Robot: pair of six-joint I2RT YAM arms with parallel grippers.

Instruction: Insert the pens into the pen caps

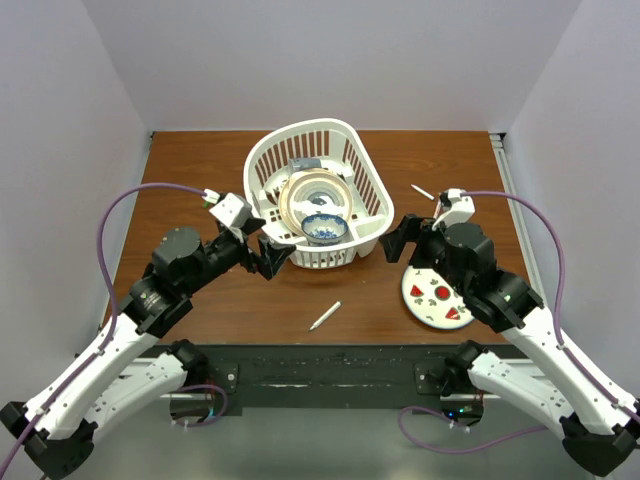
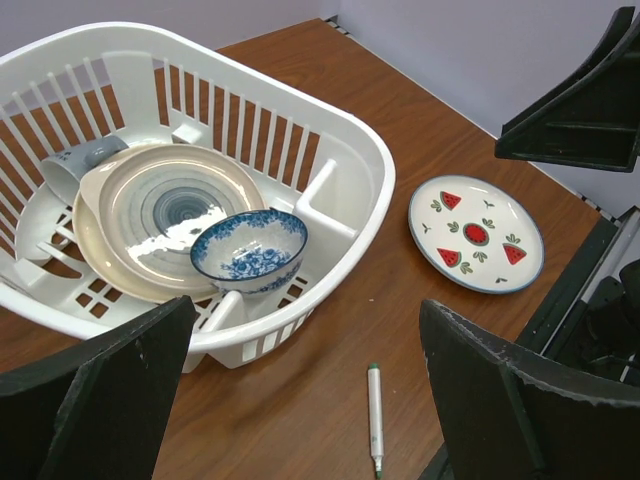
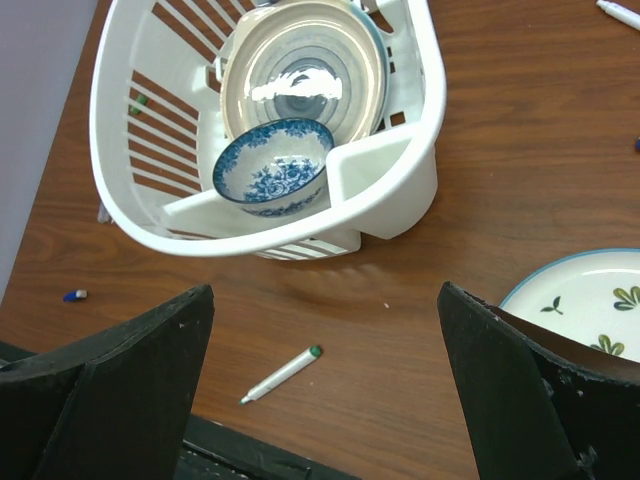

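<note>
One white pen with a green end [image 1: 325, 316] lies on the wooden table in front of the basket; it also shows in the left wrist view [image 2: 375, 417] and in the right wrist view [image 3: 282, 374]. A second pen [image 1: 422, 191] lies at the back right, its end visible at the frame corner [image 3: 620, 14]. A blue pen cap [image 3: 75, 295] sits on the table to the left of the basket, and a small green cap [image 3: 142, 100] shows through the basket's slats. My left gripper [image 1: 276, 256] [image 2: 305, 330] and right gripper [image 1: 400, 238] [image 3: 325, 300] flank the basket's near end, both open and empty.
The white slatted basket [image 1: 355, 150] [image 2: 350, 150] [image 3: 420, 180] holds a cream plate [image 2: 170, 205], a blue patterned bowl [image 2: 248, 250] and a grey mug [image 2: 85, 158]. A watermelon-patterned plate [image 1: 436, 297] [image 2: 476, 233] lies under my right arm.
</note>
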